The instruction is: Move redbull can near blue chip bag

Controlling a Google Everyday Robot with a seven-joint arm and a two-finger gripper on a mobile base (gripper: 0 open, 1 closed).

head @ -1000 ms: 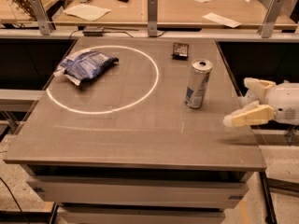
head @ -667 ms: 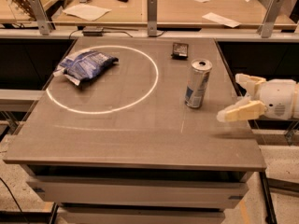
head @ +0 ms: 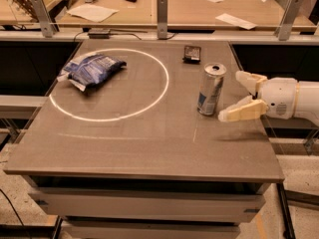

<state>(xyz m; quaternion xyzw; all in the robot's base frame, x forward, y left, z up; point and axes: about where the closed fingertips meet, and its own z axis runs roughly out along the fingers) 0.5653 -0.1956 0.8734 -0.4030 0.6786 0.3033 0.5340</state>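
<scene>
The redbull can stands upright on the right part of the grey table, silver and blue with a silver top. The blue chip bag lies crumpled at the table's left rear, on the edge of a white circle. My gripper comes in from the right, just right of the can. It is open, with one cream finger behind and one finger in front; the front fingertip is almost at the can's side. Nothing is held.
A small flat black object lies behind the can near the table's rear edge. A white circle is marked on the tabletop. A railing with metal posts and a wooden bench with papers stand behind.
My gripper has moved left toward the redbull can, closing most of the gap. The can and the chip bag have not moved.
</scene>
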